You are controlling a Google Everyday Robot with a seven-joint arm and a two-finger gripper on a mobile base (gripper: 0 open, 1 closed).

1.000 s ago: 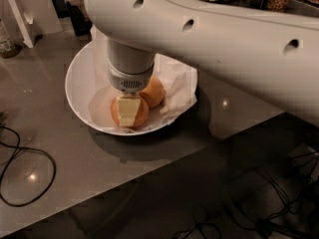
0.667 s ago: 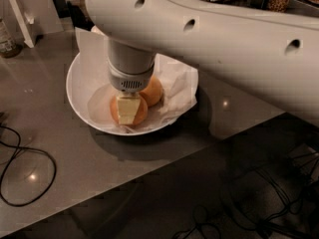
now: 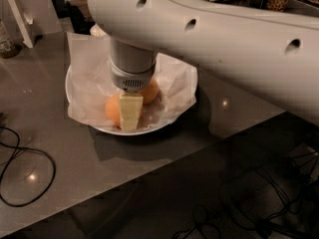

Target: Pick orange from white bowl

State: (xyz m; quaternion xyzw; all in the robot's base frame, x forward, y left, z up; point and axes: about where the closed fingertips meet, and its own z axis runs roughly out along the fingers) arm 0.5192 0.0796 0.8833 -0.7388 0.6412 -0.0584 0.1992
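Observation:
The white bowl [image 3: 149, 130] sits on the grey table, lined with crinkled white paper [image 3: 87, 91]. Two oranges lie in it: one orange [image 3: 112, 110] toward the front left, a second orange [image 3: 151, 92] just behind and to the right. My gripper [image 3: 130, 117] hangs at a slant from the thick white arm into the bowl. Its pale tip is in front of the front orange and hides that orange's right side. The arm covers the bowl's back part.
A black cable [image 3: 30, 176] loops on the table at the front left. A white stand [image 3: 20, 14] and a small jar [image 3: 6, 44] are at the back left. The table's edge [image 3: 199, 156] runs diagonally, with dark floor and cables below right.
The gripper stays low in the bowl at the front orange, with almost no shift. The oranges have shifted slightly left; the bowl has not moved.

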